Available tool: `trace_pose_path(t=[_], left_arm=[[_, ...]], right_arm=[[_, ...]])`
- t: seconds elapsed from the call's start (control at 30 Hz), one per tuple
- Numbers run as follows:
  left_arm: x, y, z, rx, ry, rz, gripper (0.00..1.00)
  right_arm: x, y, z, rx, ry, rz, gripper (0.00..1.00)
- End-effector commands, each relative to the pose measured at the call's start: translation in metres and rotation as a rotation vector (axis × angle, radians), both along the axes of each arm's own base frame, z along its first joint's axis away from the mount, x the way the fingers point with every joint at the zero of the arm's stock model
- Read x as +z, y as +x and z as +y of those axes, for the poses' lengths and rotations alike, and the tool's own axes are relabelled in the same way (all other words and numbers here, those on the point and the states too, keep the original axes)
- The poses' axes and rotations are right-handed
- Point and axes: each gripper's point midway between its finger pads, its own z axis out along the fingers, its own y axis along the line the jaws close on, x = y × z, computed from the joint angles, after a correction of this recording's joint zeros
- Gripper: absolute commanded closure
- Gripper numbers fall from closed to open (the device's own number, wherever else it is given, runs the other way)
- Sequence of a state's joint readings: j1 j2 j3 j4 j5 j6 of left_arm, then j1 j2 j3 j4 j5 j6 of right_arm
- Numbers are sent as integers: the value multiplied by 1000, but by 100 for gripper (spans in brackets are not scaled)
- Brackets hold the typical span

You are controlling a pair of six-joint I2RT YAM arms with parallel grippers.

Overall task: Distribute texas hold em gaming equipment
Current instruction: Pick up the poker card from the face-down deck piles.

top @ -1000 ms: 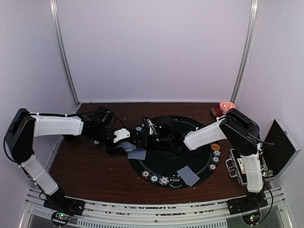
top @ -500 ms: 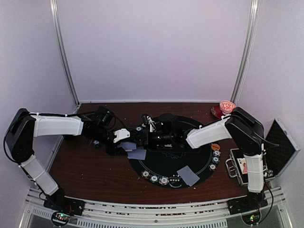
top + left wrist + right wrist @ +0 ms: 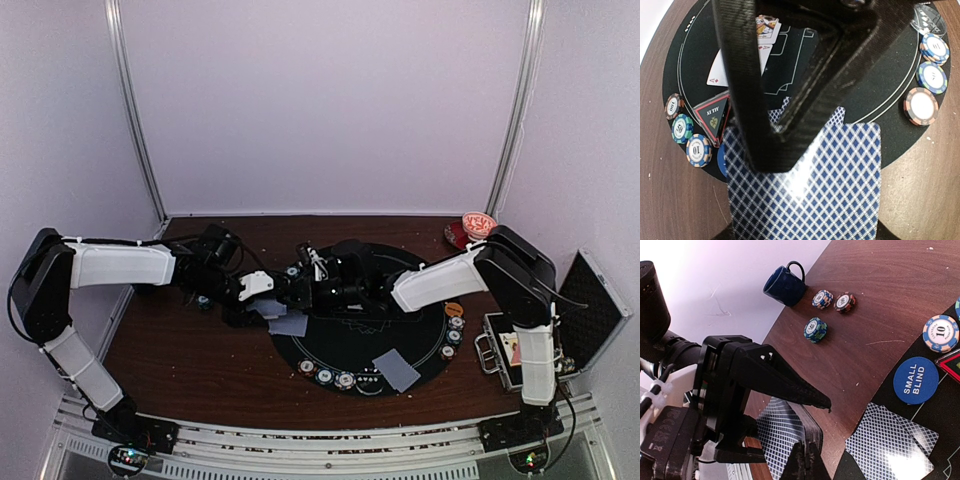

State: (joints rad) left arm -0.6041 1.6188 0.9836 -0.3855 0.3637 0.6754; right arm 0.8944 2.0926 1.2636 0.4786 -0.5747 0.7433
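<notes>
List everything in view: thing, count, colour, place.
Mat: one, black, table centre.
Card deck: one, blue-backed, in left gripper.
Face-down cards: two spots, grey-blue, on mat.
Face-up cards: at least two, white, on mat.
Mug: one, dark blue, table's left.
Poker chips: over ten, striped, mat rim; three by mug.
Blue disc: one, mat's left rim.
Orange disc: one, mat's right rim.
Triangle marker: one, red-edged, on mat.
Cup and saucer: one, red-patterned, far right.
Case: one, metal, open, right edge.
Left gripper: holds the deck.
Right gripper: shut, at the deck.

Was closed in by plain pale-lilac walls (image 3: 320, 100), with slim metal posts (image 3: 135, 110) at both rear corners. Had a dark brown wood-grain worktop (image 3: 190, 360), flecked with pale specks, under soft even light.
</notes>
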Motion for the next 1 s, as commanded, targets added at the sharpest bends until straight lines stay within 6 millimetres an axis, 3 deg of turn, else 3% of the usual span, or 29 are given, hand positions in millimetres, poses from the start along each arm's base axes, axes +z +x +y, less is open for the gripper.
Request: trace_pose_path(t=[0.0,0.67,0.8,0.97], left_arm=[[9,1,-9,-27,-38,-28,39],[7,4,-8,-16,-31,-29,39],[7,5,-8,-9,-30,-32,39],[6,7,-8,-2,-27,-33,39]], right_arm=[[35,-4,1,21,44,-62,100],[58,2,-71,-110,145,-68,100],[59,12,-99,-229,142,-73,100],[49,23,-156,-478,103,-80,100]])
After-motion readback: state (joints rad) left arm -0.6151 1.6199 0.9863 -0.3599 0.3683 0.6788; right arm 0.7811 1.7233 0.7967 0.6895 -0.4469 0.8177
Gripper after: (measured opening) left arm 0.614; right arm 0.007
